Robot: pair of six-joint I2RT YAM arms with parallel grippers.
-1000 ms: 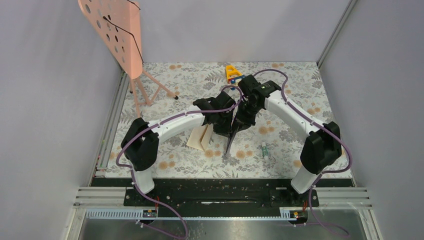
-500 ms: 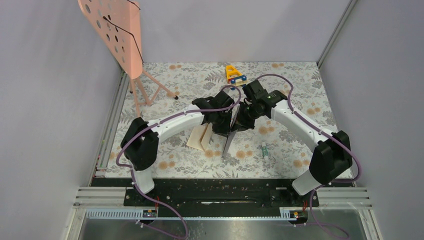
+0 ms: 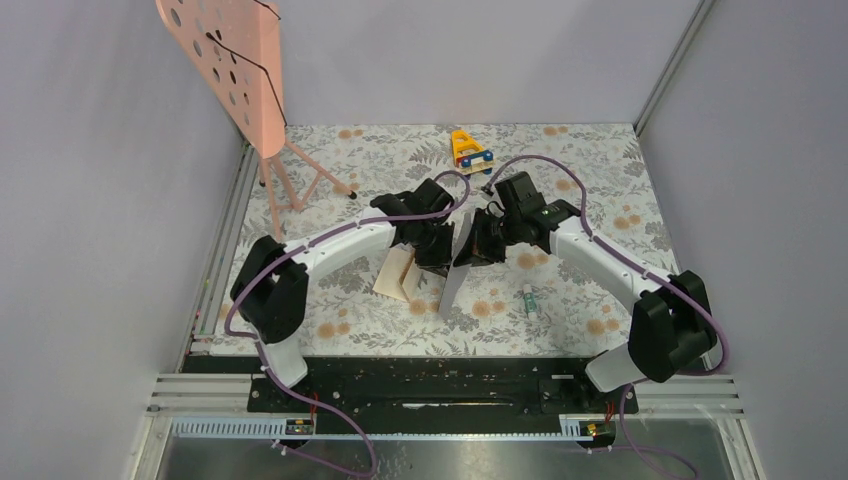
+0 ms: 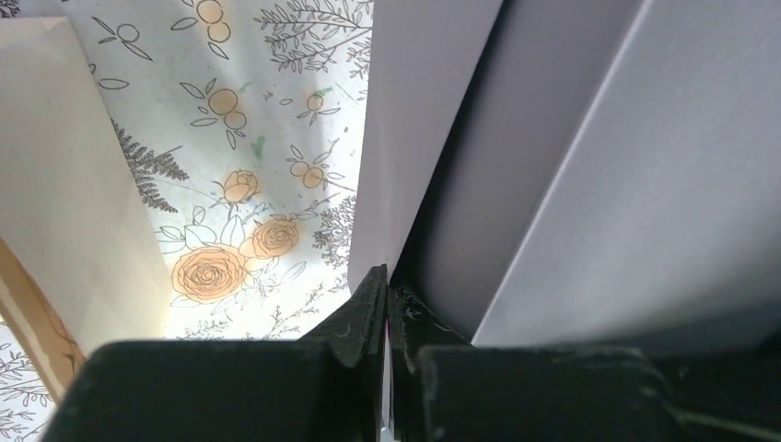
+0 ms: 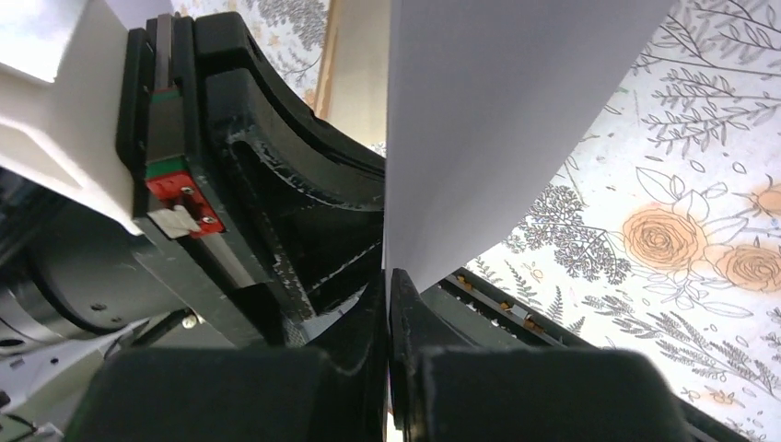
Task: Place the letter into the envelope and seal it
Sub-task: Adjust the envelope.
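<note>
The grey-lilac letter stands on edge above the middle of the table, held from both sides. My left gripper is shut on one thin layer of it, jaws pinched together on the paper. From the other side my right gripper is also shut on an edge of the letter, facing the left gripper's black body. The envelope, cream with a tan inside, lies on the table just left of the letter and shows in the left wrist view.
A small white glue stick lies right of the letter. A yellow toy sits at the back centre. A pink perforated stand on thin legs occupies the back left. Grey walls enclose the floral tablecloth.
My right gripper has closed onto the letter and its arm has swung lower and to the right. The left arm shifted slightly left, and the letter tilted with it.
</note>
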